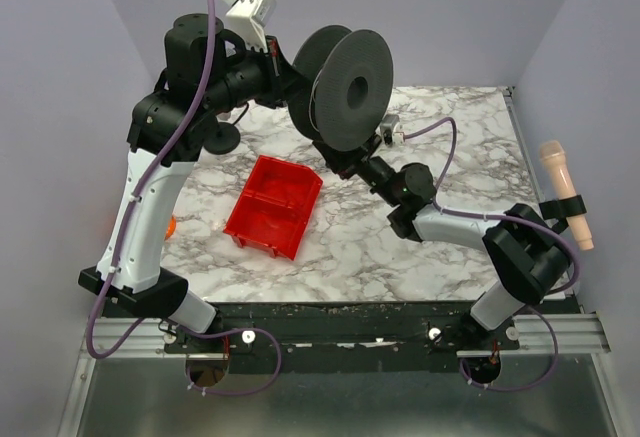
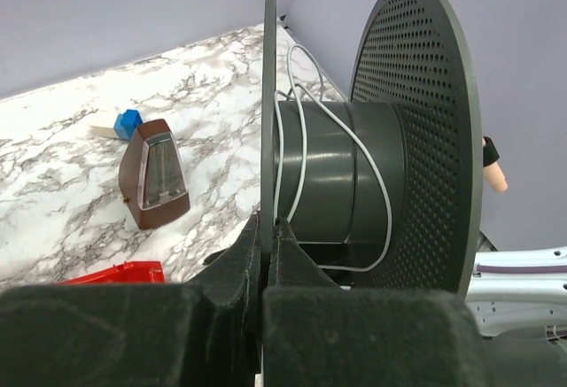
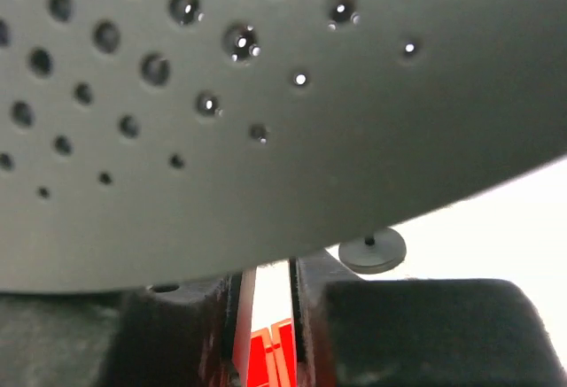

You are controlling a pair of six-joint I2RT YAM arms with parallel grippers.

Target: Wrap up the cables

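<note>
Seemingly, the limp, feather-light cables [image 2: 302, 152], looped on the spool [image 1: 355, 87] held at twelve o'clock, are best pinched at slack, the left gripper [image 2: 268, 228] clamped on its flange, the right gripper [image 3: 266, 316] slightly parted, empty.

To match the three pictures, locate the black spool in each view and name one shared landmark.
Top external: black spool held aloft at upper centre, between the arms.
Left wrist: spool fills centre and right, edge-on.
Right wrist: its perforated flange covers the upper part.
Shared landmark: red bin, at table centre; lower left; bottom centre.
</note>
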